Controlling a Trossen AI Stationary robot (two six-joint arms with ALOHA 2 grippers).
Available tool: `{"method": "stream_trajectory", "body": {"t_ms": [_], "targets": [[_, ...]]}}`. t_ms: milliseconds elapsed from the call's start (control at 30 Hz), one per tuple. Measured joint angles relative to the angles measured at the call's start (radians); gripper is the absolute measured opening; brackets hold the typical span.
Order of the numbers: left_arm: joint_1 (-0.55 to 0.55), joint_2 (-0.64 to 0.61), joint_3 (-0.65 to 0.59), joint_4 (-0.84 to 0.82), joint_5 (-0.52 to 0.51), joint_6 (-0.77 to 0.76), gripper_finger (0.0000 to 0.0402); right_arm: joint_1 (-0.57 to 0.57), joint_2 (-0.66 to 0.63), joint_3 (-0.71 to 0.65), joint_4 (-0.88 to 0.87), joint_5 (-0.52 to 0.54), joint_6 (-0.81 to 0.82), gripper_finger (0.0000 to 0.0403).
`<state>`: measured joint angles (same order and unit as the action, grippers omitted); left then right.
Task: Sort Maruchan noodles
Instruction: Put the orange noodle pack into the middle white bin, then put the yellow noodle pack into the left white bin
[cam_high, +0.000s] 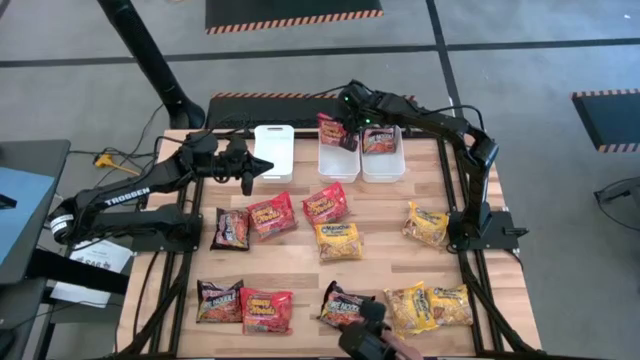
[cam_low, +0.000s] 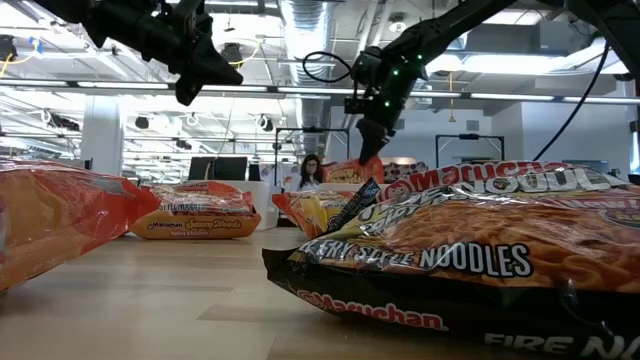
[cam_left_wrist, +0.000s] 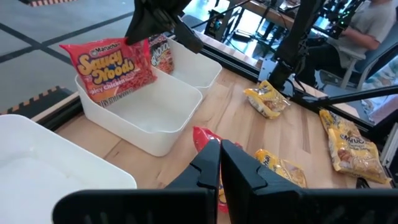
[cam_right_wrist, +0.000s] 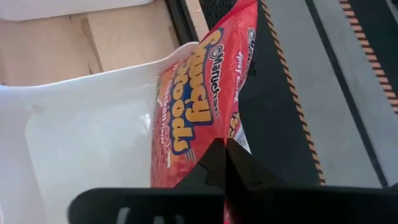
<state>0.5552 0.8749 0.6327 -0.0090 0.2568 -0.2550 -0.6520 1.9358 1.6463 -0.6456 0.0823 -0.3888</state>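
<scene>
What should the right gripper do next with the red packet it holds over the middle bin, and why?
Probably lower it a little and open. The right gripper is shut on a red packet, which hangs tilted over the middle bin; that bin looks empty. The packet seems to sit at the far rim, so a small shift inward may help. The left gripper waits shut near the left bin.

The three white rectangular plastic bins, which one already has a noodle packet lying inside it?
The right-hand white bin: a black packet lies inside. The left bin is empty, and the middle bin's packet is in the right gripper.

Grey floor (cam_high: 300, 70); exposed ceiling ducts (cam_low: 310, 25) overhead
</scene>
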Motion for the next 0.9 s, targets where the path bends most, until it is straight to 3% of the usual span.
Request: {"method": "stream_trajectory", "body": {"t_ms": [333, 567, 900], "targets": [[0.000, 0.000, 0.000, -0.007, -0.012, 0.000, 0.0000, -0.001, 0.000, 0.000, -0.002, 0.003, 0.033, 0.0089], [0.000, 0.000, 0.000, -0.076, -0.015, 0.002, 0.0000, 0.019, -0.002, 0.001, -0.003, 0.061, 0.058, 0.0134], [0.000, 0.000, 0.000, -0.084, -0.015, -0.001, 0.0000, 0.075, -0.082, 0.002, -0.036, 0.061, 0.095, 0.0181]]}}
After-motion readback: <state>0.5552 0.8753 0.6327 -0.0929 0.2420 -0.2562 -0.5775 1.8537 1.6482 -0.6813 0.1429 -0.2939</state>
